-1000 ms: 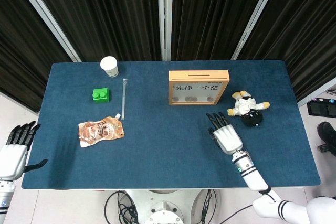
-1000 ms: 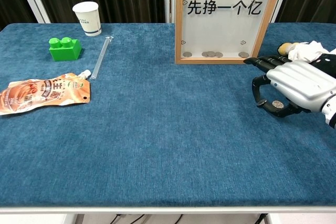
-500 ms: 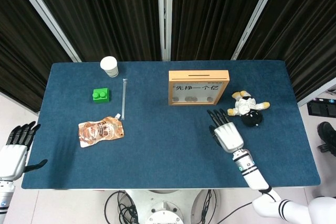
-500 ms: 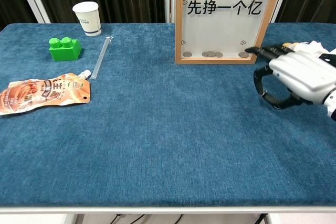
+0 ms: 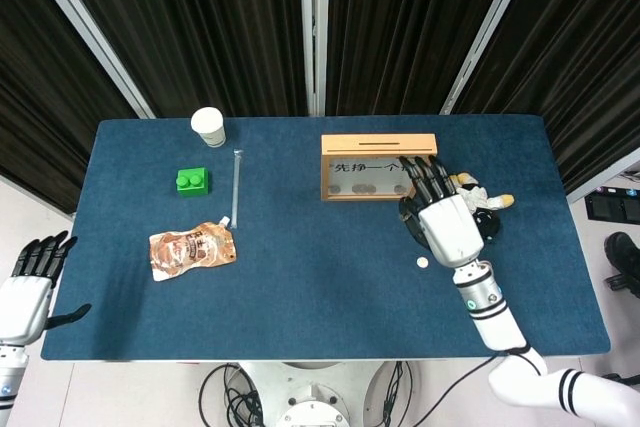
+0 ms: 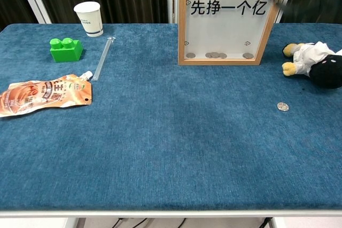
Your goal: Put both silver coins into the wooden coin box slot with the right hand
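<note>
Our right hand [image 5: 445,222] hovers raised beside the coin box [image 5: 378,167], fingers extended; whether it pinches a coin we cannot tell. One coin [image 6: 282,107] lies on the tabletop [image 6: 160,142] near the plush toy [image 6: 312,62].

Right hand [image 5: 447,224] raised above the right half of the table, palm down, fingers extended toward the far side; grip state unclear. Left hand [image 5: 27,287] off the near-left corner, fingers spread, holding nothing.
</note>
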Robot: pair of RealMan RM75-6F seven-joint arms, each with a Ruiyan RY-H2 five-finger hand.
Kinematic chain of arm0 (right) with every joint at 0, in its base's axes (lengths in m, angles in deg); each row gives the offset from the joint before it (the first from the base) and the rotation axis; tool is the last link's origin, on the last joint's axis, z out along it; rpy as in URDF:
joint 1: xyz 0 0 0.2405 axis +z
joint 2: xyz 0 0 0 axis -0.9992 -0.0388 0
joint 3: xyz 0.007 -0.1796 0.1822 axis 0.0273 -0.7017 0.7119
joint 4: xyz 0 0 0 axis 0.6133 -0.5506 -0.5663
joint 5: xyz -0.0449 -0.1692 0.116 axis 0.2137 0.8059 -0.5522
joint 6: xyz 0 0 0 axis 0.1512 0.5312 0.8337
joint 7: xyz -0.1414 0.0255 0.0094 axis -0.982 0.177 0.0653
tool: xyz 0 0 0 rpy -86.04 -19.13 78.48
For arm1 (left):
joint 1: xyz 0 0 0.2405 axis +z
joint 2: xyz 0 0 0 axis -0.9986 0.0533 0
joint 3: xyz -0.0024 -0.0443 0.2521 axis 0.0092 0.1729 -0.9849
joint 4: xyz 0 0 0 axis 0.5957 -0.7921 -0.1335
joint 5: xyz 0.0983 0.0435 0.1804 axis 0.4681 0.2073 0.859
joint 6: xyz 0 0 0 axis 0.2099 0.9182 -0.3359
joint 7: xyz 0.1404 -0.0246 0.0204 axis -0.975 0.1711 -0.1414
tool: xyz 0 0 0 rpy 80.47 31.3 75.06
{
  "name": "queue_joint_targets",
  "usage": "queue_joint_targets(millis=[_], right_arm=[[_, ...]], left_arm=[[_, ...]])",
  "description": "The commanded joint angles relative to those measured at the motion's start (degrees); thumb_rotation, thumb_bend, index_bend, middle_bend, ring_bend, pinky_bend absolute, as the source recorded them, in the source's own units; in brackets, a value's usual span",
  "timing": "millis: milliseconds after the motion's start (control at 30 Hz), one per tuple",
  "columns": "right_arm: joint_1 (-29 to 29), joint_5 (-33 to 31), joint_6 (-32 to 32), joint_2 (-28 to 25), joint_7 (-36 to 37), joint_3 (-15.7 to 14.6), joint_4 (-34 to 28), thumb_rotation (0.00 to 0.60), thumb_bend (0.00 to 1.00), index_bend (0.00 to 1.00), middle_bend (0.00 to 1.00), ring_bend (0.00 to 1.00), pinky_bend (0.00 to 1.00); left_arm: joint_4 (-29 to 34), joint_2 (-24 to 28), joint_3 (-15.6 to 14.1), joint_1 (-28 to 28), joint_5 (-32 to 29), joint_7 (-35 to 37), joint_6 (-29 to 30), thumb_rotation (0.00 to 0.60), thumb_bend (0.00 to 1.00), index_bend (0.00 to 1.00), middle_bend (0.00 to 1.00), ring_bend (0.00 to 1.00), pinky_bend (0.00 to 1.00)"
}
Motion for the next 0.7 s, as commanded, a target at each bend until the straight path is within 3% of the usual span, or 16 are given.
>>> queue_joint_targets(millis=[33,133,333,700], right_arm=[[4.04,-5.97,3.78,-2.8,-5.24,5.82,-4.58,0.6,0.37,0.74,0.01,0.0,0.0],[7.52,-11.82,7.26,-2.42,-9.55,9.53,-5.07,0.6,0.36,0.75,0.01,0.0,0.0],[15.3,-30.05,14.95,-0.54,-18.84,15.07,-4.71,0.6,0.37,0.77,0.01,0.0,0.0],[25.46,-56.07,12.22,1.47,-32.57,19.19,-4.07,0.6,0.37,0.78,0.02,0.0,0.0]], left_arm=[[0.22,0.19,-0.01,0.08,0.19,0.04,0.3,0.6,0.02,0.05,0.01,0.0,0.0],[0.56,0.41,-0.05,0.11,0.47,0.04,0.58,0.6,0.02,0.05,0.01,0.0,0.0],[1.1,0.85,-0.39,0.1,1.23,0.25,0.86,0.6,0.02,0.05,0.01,0.0,0.0],[0.76,1.61,-0.43,-0.02,1.41,1.44,0.86,0.6,0.02,0.05,0.01,0.0,0.0]])
